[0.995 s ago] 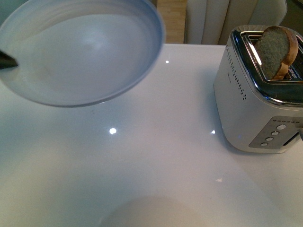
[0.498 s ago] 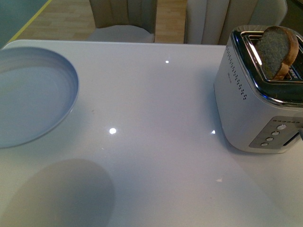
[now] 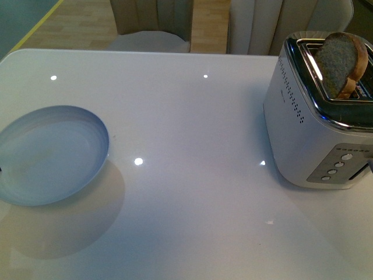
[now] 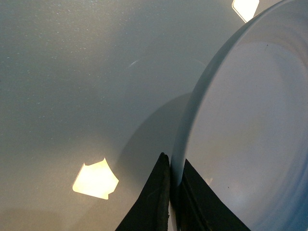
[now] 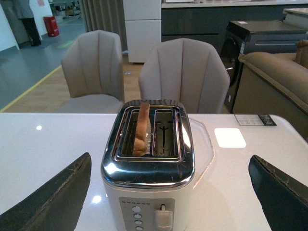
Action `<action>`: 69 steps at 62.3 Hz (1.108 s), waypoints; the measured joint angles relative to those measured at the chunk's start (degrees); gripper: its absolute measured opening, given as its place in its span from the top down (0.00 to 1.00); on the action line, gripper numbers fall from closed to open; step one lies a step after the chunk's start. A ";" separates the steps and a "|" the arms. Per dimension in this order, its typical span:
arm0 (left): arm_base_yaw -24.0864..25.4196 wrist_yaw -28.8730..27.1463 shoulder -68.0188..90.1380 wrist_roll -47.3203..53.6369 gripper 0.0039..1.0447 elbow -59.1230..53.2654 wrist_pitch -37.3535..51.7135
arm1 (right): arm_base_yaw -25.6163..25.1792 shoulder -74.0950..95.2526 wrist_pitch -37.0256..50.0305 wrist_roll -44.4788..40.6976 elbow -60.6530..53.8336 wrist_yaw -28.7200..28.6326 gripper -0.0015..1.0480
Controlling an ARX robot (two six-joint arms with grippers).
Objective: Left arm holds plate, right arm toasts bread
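The plate [image 3: 51,154] sits at the left of the white tabletop [image 3: 192,192] in the front view, tilted a little and casting a broad shadow below and to its right, so whether it touches the surface I cannot tell; the left pincer [image 4: 173,202] is closed on the plate's rim, one dark finger [image 4: 153,202] outside the rim and the other against the inner face, as the left wrist view shows; in the front view only a dark sliver of that pincer shows at the left edge of the frame; the toaster [image 3: 317,116] stands well apart from the plate, at the right of the tabletop, white-bodied with a chrome top, round buttons and a lever on its near face; the bread [image 3: 341,61] stands upright in one of the two slots, its rounded top and crust rising above the chrome; in the right wrist view it is the slot on the plate's side that holds it, the other being bare; the right pincer [image 5: 171,192] is spread wide, holding nothing, its two dark fingers [image 5: 53,202] framing the toaster from the lever side and touching neither toaster nor bread; beyond the tabletop stand two beige chairs [image 5: 185,77].
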 joint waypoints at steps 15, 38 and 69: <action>-0.52 -0.28 6.54 0.46 0.98 3.08 1.36 | 0.00 0.00 0.00 0.00 0.00 0.00 0.08; -0.39 -0.20 10.43 0.72 0.98 4.07 2.51 | 0.00 0.00 0.00 0.00 0.00 0.00 0.08; -1.29 1.07 8.00 -0.17 0.43 3.30 3.30 | 0.00 0.00 0.00 0.00 0.00 0.00 0.08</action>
